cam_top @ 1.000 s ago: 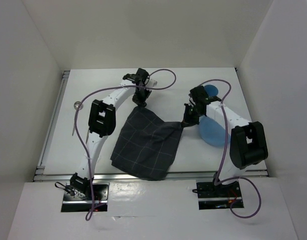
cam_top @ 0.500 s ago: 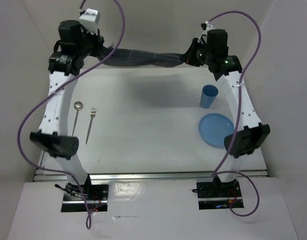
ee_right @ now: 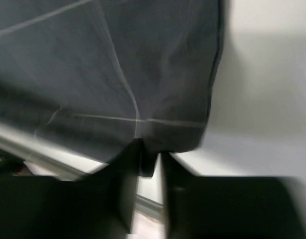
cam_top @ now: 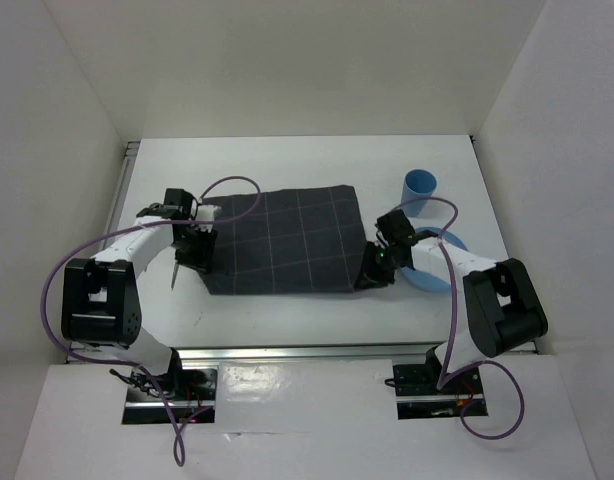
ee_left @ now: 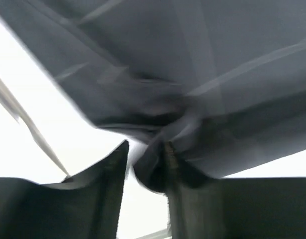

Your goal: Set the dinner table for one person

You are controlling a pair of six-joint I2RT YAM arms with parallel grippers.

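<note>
A dark grey checked placemat (cam_top: 287, 240) lies spread flat in the middle of the white dinner table (cam_top: 287, 160). My left gripper (cam_top: 195, 252) is low at its near left corner. In the left wrist view its jaws (ee_left: 146, 147) stand open, with a fold of the cloth (ee_left: 203, 59) loose between them against the right finger. My right gripper (cam_top: 375, 272) is at the near right corner. Its jaws (ee_right: 152, 152) are also open, with the cloth's corner (ee_right: 93, 74) hanging between them and daylight beside it.
A blue cup (cam_top: 420, 188) stands upright at the back right. A blue plate (cam_top: 432, 281) lies partly under my right arm. A fork (cam_top: 174, 275) lies just left of the left gripper, its handle (ee_left: 28, 127) near the cloth's edge. Silver rails run along the left and near edges.
Half a second ago both arms held the cloth stretched high in the air at the back. Now it lies flat on the table, both arms are low, and both grippers' jaws have parted.
</note>
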